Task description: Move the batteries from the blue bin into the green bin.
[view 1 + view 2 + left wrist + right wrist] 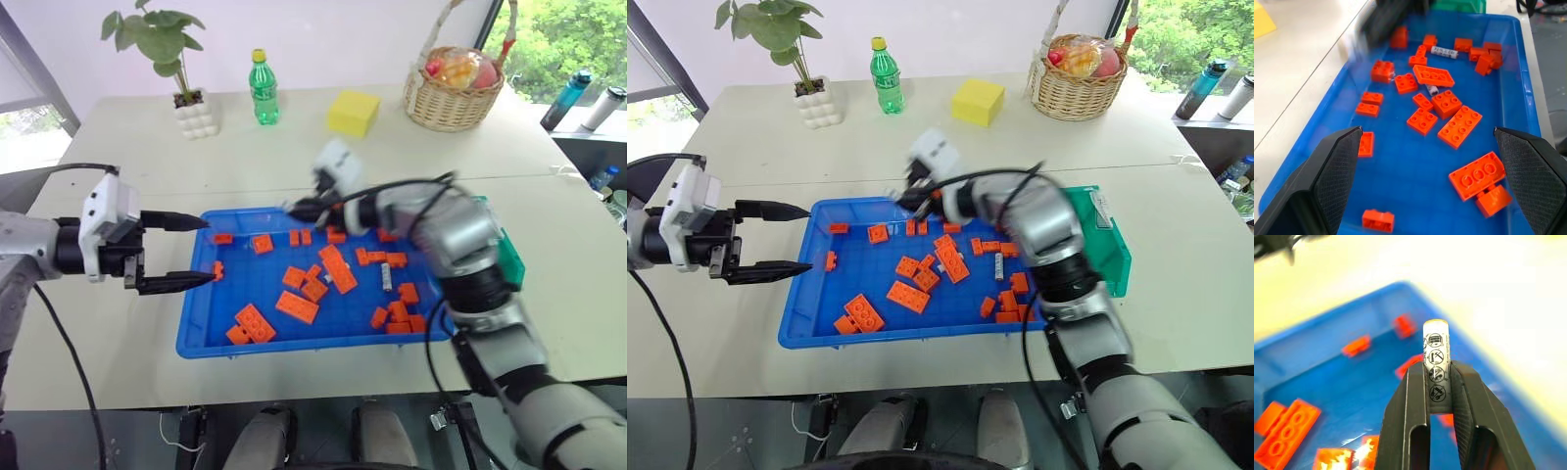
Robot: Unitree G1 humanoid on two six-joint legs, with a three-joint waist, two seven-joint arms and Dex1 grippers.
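Observation:
The blue bin (201,338) lies at the table's front, scattered with orange bricks (297,306). A silver battery (386,277) lies among them right of centre; the left wrist view shows two batteries (1444,52) (1432,89) in the bin. My right gripper (1437,369) is shut on a battery (1436,347) that stands up between its fingers, held above the bin's far edge (304,208). The green bin (1097,230) sits against the blue bin's right side, partly hidden by my right arm. My left gripper (209,251) is open at the blue bin's left rim, holding nothing.
At the back of the table stand a wicker basket (454,88), a yellow block (353,113), a green bottle (263,88) and a potted plant (194,113). Two bottles (566,98) stand beyond the table's right edge. A seam crosses the table behind the bins.

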